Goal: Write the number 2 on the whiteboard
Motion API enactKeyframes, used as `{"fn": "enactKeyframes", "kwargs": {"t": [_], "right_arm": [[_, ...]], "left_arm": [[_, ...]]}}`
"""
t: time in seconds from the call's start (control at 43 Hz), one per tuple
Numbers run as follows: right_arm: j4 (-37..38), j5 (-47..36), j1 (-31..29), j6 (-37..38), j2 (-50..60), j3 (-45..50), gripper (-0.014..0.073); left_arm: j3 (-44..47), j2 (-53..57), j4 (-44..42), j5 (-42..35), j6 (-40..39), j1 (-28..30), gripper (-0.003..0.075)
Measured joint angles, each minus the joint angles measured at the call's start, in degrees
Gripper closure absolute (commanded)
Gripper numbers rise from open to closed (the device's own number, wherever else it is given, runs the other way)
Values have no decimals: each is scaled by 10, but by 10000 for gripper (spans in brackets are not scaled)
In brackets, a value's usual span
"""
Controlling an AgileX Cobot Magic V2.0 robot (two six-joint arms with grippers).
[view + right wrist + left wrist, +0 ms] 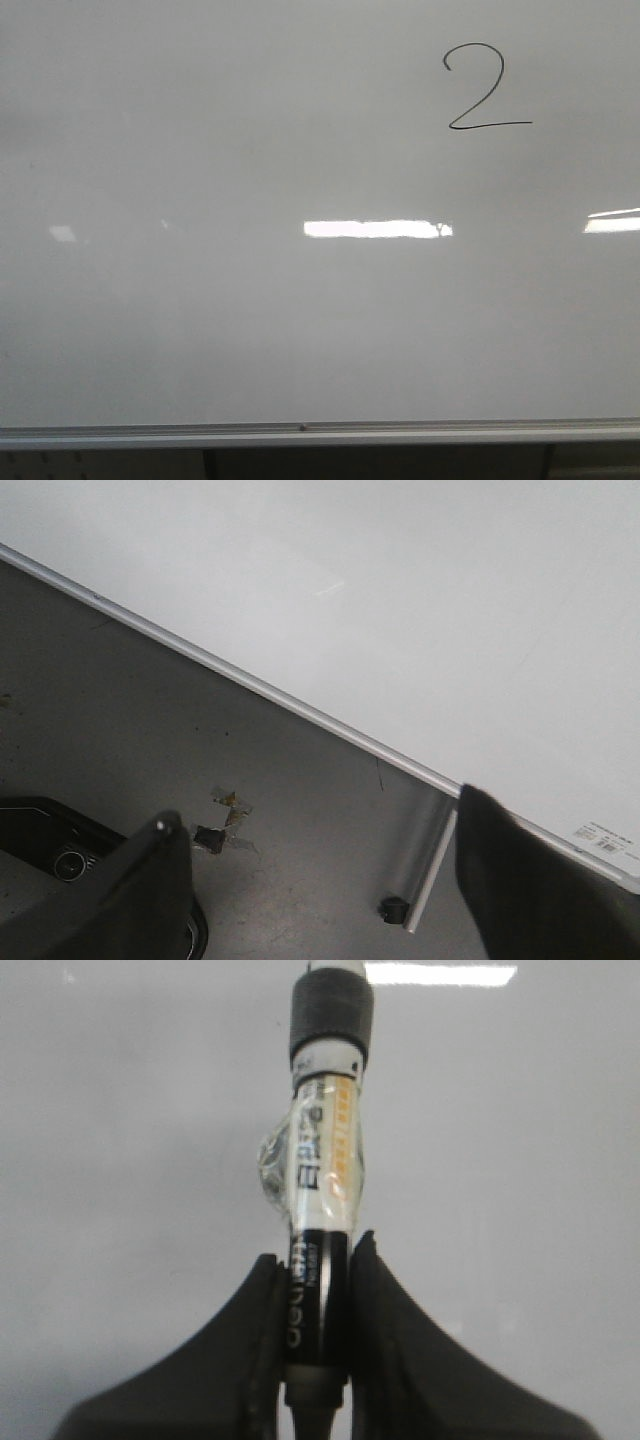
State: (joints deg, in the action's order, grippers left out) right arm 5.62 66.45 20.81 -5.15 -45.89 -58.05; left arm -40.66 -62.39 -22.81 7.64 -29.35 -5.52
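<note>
Ink on the whiteboard (200,330) already forms a complete number 2 (485,88), thin and black, with hooked top, slanting stroke and flat base; it sits high on the board, well above the silver frame edge (320,434) and above the bright light reflections (378,229). Judging by that, the writing looks done.

Seen from its wrist, the left gripper (318,1260) is clamped on a marker (325,1160), its dark fingers (245,1350) pressed against the black lower barrel. Clear tape (275,1165) is bunched around the labelled white middle, and the dark collar end points at the board; the tip itself is cut off by the picture edge, so contact cannot be told. The marker should be light and stiff, with a smooth barrel that could slip or twist under writing pressure, so the low grip on the barrel seems right. The board looks glossy, hard and rigid, and fresh ink there would probably smear if brushed.

The right gripper (320,880) hangs below the board's frame edge over a grey floor (150,710), fingers spread apart and holding nothing.

No containers appear in any view
</note>
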Motion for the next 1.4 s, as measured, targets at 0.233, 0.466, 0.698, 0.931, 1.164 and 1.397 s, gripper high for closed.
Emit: {"fn": "enactKeyframes", "kwargs": {"t": [0.233, 0.466, 0.698, 0.931, 1.164, 1.397], "right_arm": [[0, -1, 0, 0, 0, 0, 25], [0, -2, 0, 0, 0, 0, 25], [0, -2, 0, 0, 0, 0, 25], [0, -2, 0, 0, 0, 0, 25], [0, -2, 0, 0, 0, 0, 25], [0, -2, 0, 0, 0, 0, 25]], "left_arm": [[20, -82, 2, -144, -2, 44, 722], [20, -168, 0, -243, -3, 47, 722], [20, -227, 14, -326, 25, 48, 717], [20, -262, 53, -361, 89, 53, 699], [20, -281, 59, -359, 92, 56, 365], [20, -277, 55, -345, 91, 58, 313]]}}
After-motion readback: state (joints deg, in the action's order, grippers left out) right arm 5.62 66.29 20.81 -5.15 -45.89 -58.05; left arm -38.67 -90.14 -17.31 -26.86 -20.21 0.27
